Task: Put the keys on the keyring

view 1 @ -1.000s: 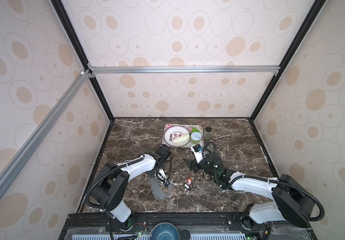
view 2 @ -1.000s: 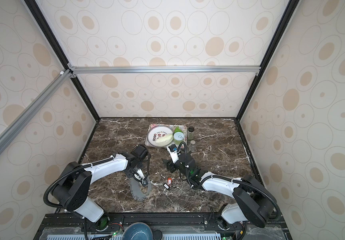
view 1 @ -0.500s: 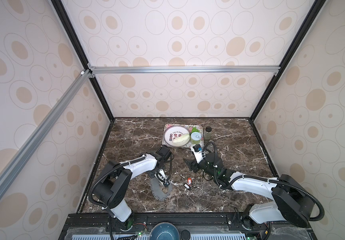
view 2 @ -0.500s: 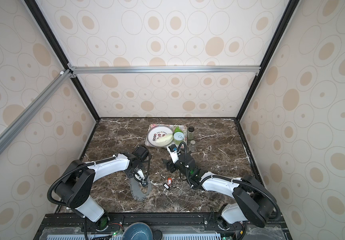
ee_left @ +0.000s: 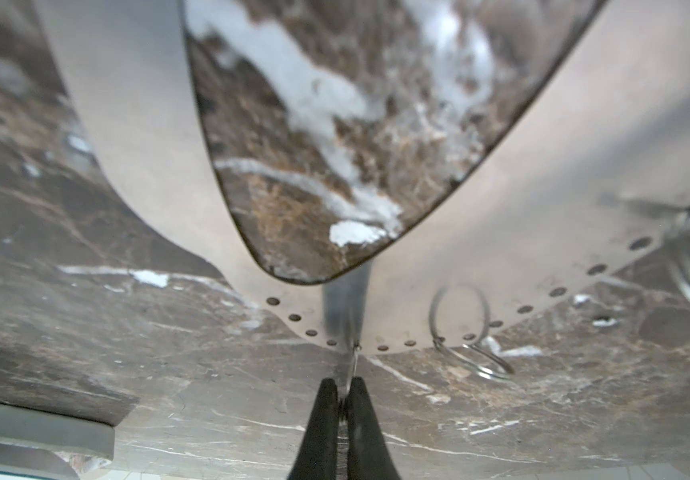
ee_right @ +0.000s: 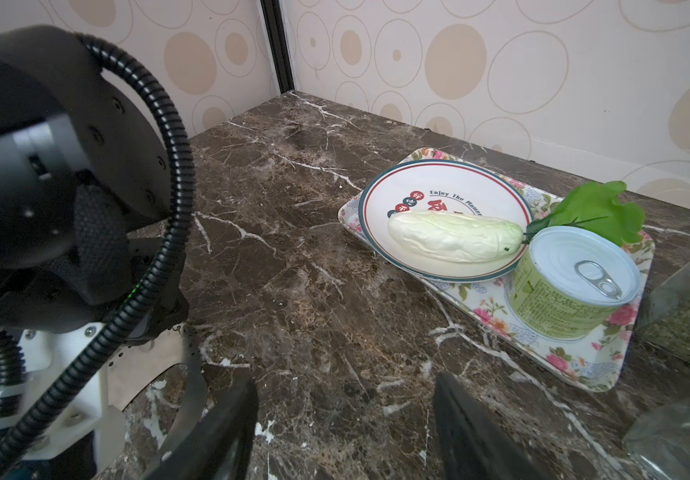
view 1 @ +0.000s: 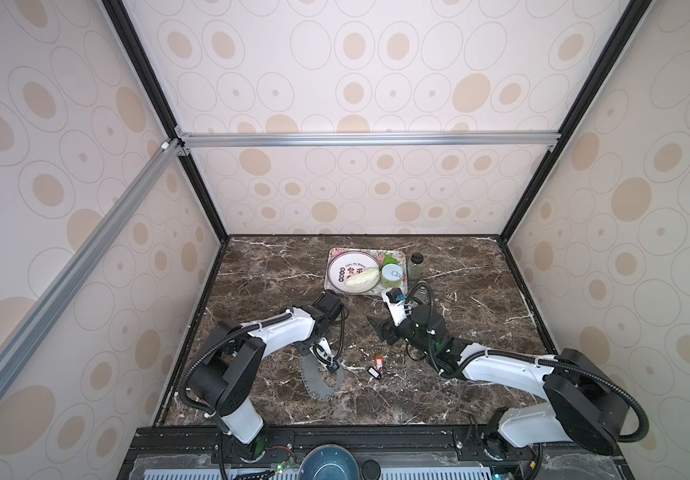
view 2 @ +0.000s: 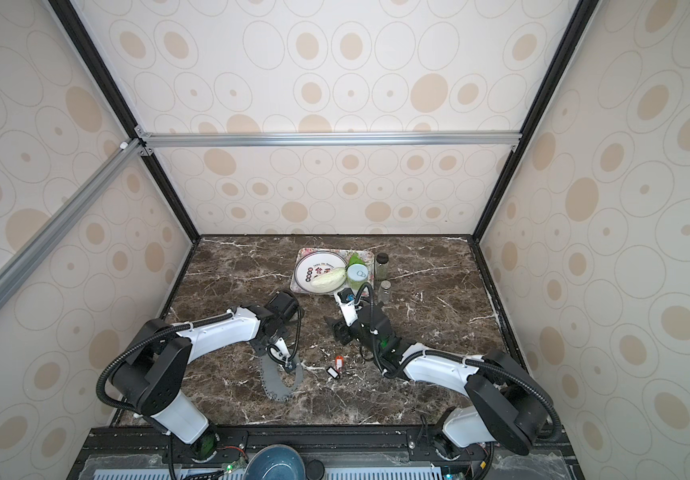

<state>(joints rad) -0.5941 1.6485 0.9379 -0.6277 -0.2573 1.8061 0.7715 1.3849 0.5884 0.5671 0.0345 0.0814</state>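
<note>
The keyring [view 1: 321, 390] [view 2: 280, 390], a flat grey oval plate with a big hole, lies on the marble left of centre. My left gripper [view 1: 332, 365] [ee_left: 345, 388] is at its far rim, shut on a thin metal strip that meets the keyring's [ee_left: 501, 208] holed edge. A wire loop [ee_left: 459, 320] hangs through one rim hole. The keys lie apart from it to the right: a red-orange tag [view 1: 379, 361] [view 2: 338, 361] and a black tag [view 1: 373, 372] [view 2: 333, 372]. My right gripper [view 1: 380, 328] [ee_right: 343, 415] hovers open and empty behind them.
A flowered tray [view 1: 327, 286] at the back holds a white plate [view 1: 341, 266] with a pale gourd [ee_right: 455, 241], a green can [ee_right: 563, 299] and a leaf. Glass jars [view 1: 416, 266] [view 2: 384, 291] stand beside it. A blue bowl [view 1: 326, 463] sits at the front rail.
The left gripper has closed at the keyring's rim and barely shifted. The right arm and the keys have stayed where they were.
</note>
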